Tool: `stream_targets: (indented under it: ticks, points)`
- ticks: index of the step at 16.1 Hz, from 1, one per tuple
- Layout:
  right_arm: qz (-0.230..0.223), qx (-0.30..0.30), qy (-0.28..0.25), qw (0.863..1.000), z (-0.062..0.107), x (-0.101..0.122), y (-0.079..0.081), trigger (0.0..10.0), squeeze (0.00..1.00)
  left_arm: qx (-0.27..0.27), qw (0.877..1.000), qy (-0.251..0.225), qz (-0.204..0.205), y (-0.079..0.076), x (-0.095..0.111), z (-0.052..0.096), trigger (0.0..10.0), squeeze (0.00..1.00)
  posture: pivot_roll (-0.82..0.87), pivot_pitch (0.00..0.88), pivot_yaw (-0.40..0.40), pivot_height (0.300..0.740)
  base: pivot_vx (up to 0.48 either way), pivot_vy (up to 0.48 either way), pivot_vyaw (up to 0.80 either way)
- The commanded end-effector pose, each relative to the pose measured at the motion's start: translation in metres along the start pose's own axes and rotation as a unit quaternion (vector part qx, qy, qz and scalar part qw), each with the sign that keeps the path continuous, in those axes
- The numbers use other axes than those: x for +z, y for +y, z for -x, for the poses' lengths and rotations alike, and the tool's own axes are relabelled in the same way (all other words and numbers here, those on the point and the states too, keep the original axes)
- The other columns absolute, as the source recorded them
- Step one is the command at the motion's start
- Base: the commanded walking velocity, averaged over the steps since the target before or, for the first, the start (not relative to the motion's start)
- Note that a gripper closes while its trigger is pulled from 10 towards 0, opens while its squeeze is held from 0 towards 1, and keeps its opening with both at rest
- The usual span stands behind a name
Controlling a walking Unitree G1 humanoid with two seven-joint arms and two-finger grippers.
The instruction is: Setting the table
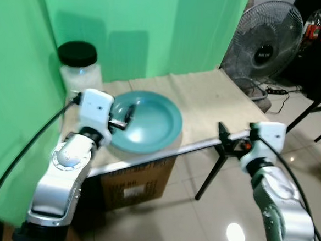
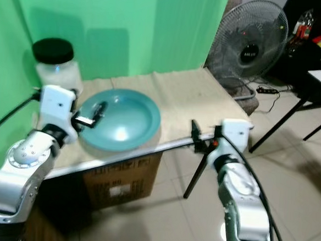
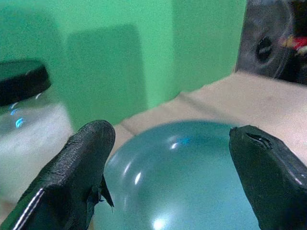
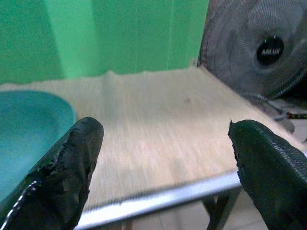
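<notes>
The left gripper (image 1: 125, 118) reaches over the left rim of a teal bowl (image 1: 149, 122), jaws spread wide and empty, their two black fingers (image 3: 81, 167) framing the bowl's glossy inside in the left wrist view. The right gripper (image 1: 225, 140) hovers at the near right edge of the worktop (image 1: 217, 99), jaws likewise parted and holding nothing, with the metal edge rail just below them in the right wrist view. The bowl sits on the left half of the worktop, on a pale beige cloth (image 4: 153, 115) that covers the surface. Just beyond the left gripper, at the far left corner, stands a clear jar (image 1: 80, 71) with a black lid (image 1: 77, 53), filled with something white. A cardboard box (image 1: 137, 182) rests on the tiled floor (image 1: 208, 223) under the worktop's near edge. A green backdrop (image 1: 145, 25) hangs behind and to the left. To the far right, a dark standing fan (image 1: 263, 42) faces the scene, with a power strip (image 1: 276, 91) on the floor beside it.
</notes>
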State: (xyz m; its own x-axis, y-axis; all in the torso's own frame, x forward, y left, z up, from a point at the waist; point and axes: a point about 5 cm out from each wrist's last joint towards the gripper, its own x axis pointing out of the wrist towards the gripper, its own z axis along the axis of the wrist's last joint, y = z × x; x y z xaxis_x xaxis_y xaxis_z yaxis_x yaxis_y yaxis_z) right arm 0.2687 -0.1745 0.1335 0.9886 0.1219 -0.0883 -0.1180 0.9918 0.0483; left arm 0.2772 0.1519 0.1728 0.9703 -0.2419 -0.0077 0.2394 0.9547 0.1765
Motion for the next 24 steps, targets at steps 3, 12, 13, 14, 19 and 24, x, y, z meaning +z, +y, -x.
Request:
stream_targets:
  ticks: [3,12,13,14,19,24]
  points:
    - [-0.017,0.017,-0.002,1.0,-0.002,0.003,0.005,10.0,0.0,-0.007,1.0,0.01,0.024,0.003,-0.004,0.002,10.0,0.25,0.05,0.0,-0.075,0.74,0.0,0.0,0.0]
    - [-0.149,0.133,0.025,0.98,-0.026,0.001,0.014,10.0,1.0,-0.038,0.992,0.068,0.097,0.045,-0.039,-0.018,10.0,1.0,0.01,0.0,-0.027,0.74,0.0,0.0,0.0]
    - [-0.173,0.157,0.045,0.971,-0.037,0.001,0.019,10.0,1.0,-0.032,0.992,0.074,0.094,0.054,-0.044,-0.02,10.0,1.0,0.01,0.0,-0.032,0.74,0.0,0.0,0.0]
    - [-0.18,0.184,0.067,0.964,-0.047,0.001,0.025,10.0,1.0,-0.031,0.992,0.083,0.087,0.059,-0.049,-0.021,10.0,0.57,0.01,0.0,-0.038,0.74,0.0,0.0,0.0]
    - [-0.153,0.172,0.157,0.96,-0.093,-0.012,0.049,10.0,0.0,-0.095,0.992,0.049,0.065,0.048,-0.037,-0.011,10.0,0.0,0.03,0.0,-0.063,0.74,0.0,0.0,0.0]
    - [-0.212,0.182,0.184,0.942,-0.108,-0.016,0.066,10.0,0.0,-0.208,0.976,0.038,0.046,0.024,-0.022,0.011,10.0,0.0,0.05,0.0,-0.061,0.74,0.0,0.0,0.0]
